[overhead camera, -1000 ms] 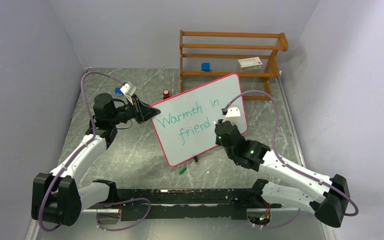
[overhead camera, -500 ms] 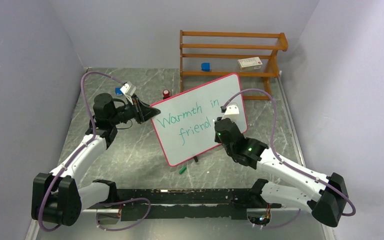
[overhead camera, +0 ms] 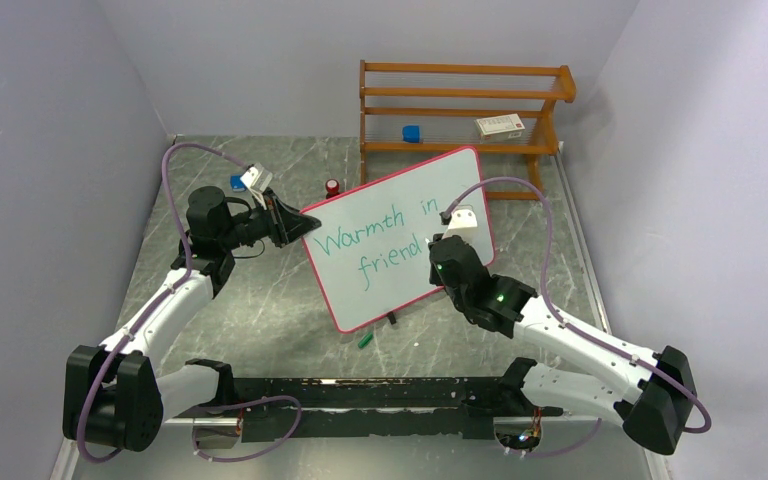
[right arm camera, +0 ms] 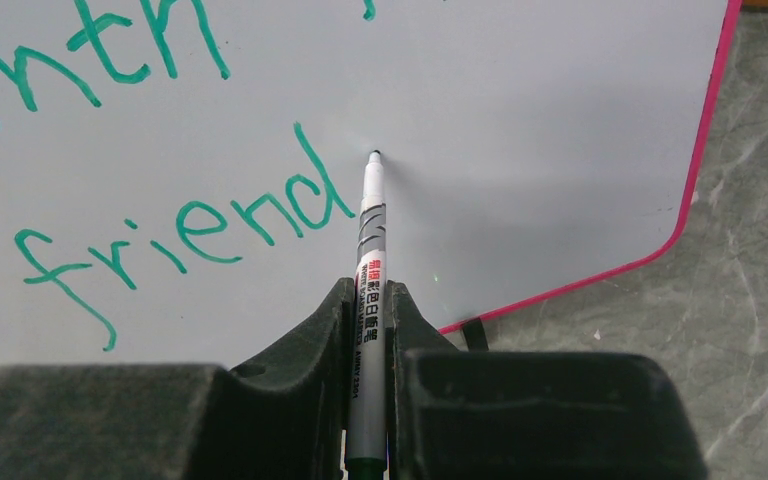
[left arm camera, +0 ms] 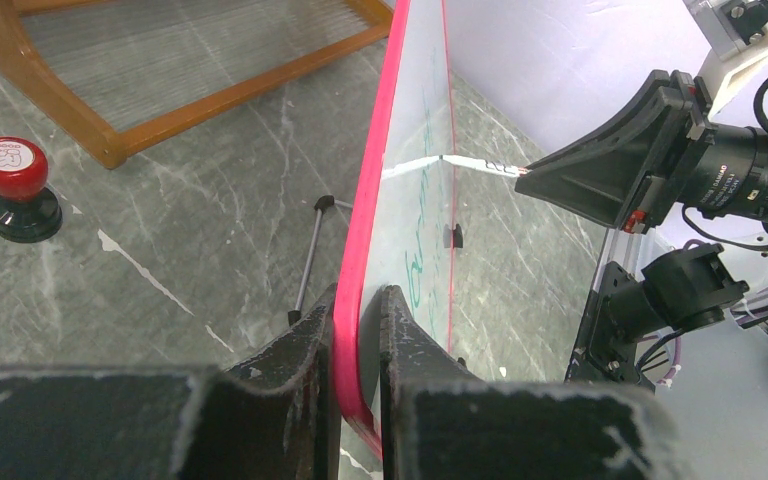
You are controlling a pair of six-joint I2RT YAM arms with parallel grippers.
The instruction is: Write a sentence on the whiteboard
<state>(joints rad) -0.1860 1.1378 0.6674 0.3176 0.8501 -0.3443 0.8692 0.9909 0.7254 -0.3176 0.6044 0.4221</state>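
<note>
The left gripper (left arm camera: pixel 357 310) clamped the whiteboard (overhead camera: pixel 400 235); the right gripper (right arm camera: pixel 368 300) pinched a marker (right arm camera: pixel 370 240), tip at the board. One shelf of the wooden rack (overhead camera: pixel 460 93) held a blue block (overhead camera: pixel 411 133) and a white box (overhead camera: pixel 500 125).

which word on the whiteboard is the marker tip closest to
"friend", on the lower line of the whiteboard: the marker tip sits just right of its last d. "Warmth" and "in" are on the line above.

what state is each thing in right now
whiteboard: tilted up, "Warmth in friend" written in green
left gripper: shut on the whiteboard's pink edge
right gripper: shut on the marker
marker: uncapped, tip at the board just after "friend"
red stamp: standing upright
</note>
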